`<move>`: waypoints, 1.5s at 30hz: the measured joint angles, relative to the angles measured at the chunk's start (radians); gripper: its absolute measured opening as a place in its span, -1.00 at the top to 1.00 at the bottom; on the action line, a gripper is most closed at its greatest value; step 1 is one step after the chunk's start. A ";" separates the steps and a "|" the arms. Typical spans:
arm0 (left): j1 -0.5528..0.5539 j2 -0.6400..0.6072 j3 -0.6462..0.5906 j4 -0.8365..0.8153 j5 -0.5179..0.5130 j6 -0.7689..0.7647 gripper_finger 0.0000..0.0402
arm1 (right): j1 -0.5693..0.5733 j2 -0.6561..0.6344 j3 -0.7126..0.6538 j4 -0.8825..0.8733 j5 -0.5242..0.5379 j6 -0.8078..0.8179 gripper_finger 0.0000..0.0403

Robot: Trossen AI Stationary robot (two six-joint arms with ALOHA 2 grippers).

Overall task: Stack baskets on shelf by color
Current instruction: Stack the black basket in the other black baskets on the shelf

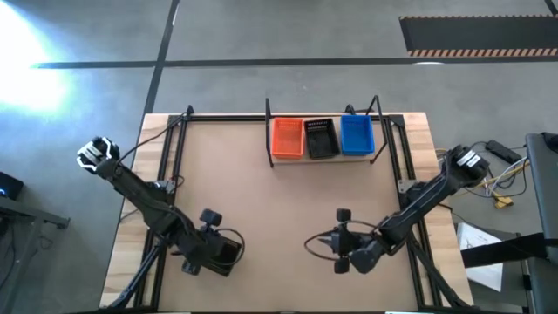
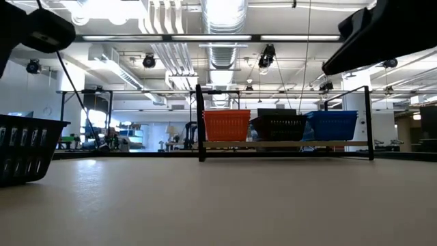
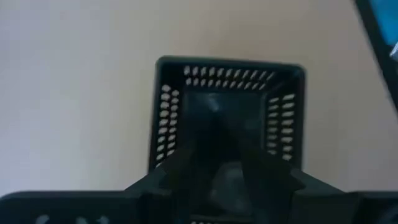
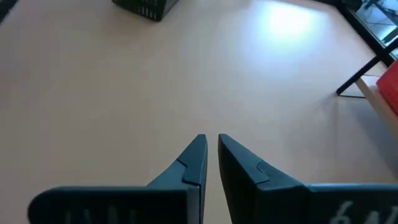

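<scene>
On the shelf [image 1: 269, 162] at the table's far side stand three baskets in a row: an orange basket [image 1: 287, 137], a black basket [image 1: 321, 138] and a blue basket [image 1: 357, 134]. In the low view they show as the orange basket [image 2: 227, 126], black basket [image 2: 280, 127] and blue basket [image 2: 333, 125] on the shelf board [image 2: 287, 145]. Near the table's front left, my left gripper [image 1: 209, 253] is part open above another black basket [image 3: 227, 118], whose open top faces the wrist camera. My right gripper [image 4: 211, 140] is shut on nothing over bare table at the front right [image 1: 342, 262]. My left gripper is at the black basket's near wall, coming at it slanting down from above. Its own fingers cover the place where they would meet the wall, so whether it holds the basket, and how, does not show. In the low view the basket [image 2: 27, 147] stands level on the table.
Black rails [image 1: 179, 131] run along the table's left and right sides. Cables and a grey box [image 1: 501, 183] lie beyond the right edge. Bare tabletop [image 1: 288, 209] lies between the shelf and both grippers. The shelf's black leg [image 4: 356, 79] shows in the right wrist view.
</scene>
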 joint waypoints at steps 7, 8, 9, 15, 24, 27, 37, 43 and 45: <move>0.073 0.006 -0.004 -0.008 -0.009 0.001 0.30 | -0.001 0.031 0.000 0.000 0.014 0.025 0.84; 0.088 0.014 -0.010 -0.006 -0.007 0.017 0.25 | -0.001 0.037 0.000 0.002 0.019 0.043 0.84; 0.100 0.025 -0.019 -0.008 0.003 0.044 0.20 | -0.001 0.042 0.000 0.002 0.026 0.062 0.84; 0.142 0.116 -0.050 -0.015 0.043 0.157 0.07 | 0.001 0.126 0.000 0.014 0.030 0.181 0.84; 0.168 0.219 -0.048 -0.024 0.044 0.298 0.78 | 0.004 0.277 0.046 0.126 0.027 0.153 0.84; 0.185 0.232 -0.024 -0.017 0.046 0.341 0.95 | 0.010 0.304 0.093 0.125 0.019 0.074 0.84; 0.318 0.356 0.184 0.187 0.013 0.599 1.00 | 0.008 0.314 0.310 0.065 -0.008 -0.279 0.78; 0.377 0.538 0.366 0.188 0.016 0.751 1.00 | 0.001 0.341 0.501 -0.216 -0.091 -0.419 0.49; 0.389 0.582 0.419 0.188 0.017 0.796 1.00 | -0.001 0.363 0.559 -0.302 -0.152 -0.485 0.39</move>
